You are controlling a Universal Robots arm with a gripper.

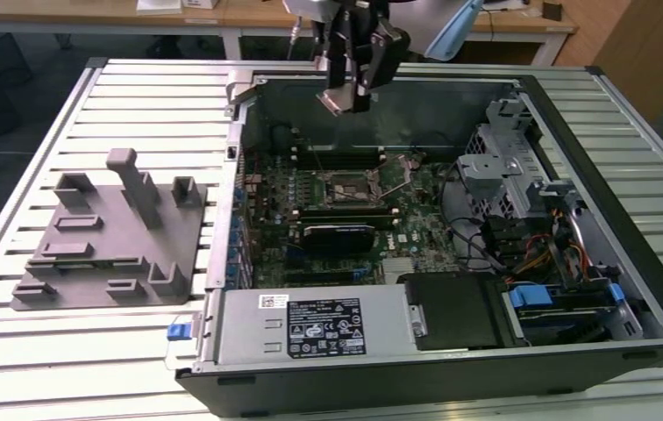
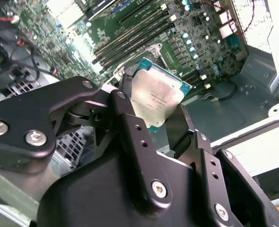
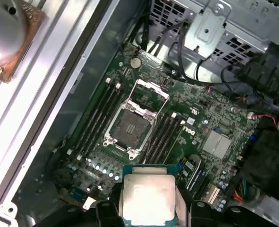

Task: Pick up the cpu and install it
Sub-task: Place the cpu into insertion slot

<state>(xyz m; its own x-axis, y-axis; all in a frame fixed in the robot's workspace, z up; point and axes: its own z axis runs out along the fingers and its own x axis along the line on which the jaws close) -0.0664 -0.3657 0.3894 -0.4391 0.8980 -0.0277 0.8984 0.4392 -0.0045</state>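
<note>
Overhead, the hand pinches the cpu by opposite edges, above the socket

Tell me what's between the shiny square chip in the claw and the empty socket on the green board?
In the first wrist view, only a row of small round capacitors on green board separates the silvery square cpu from the metal-framed socket.
</note>
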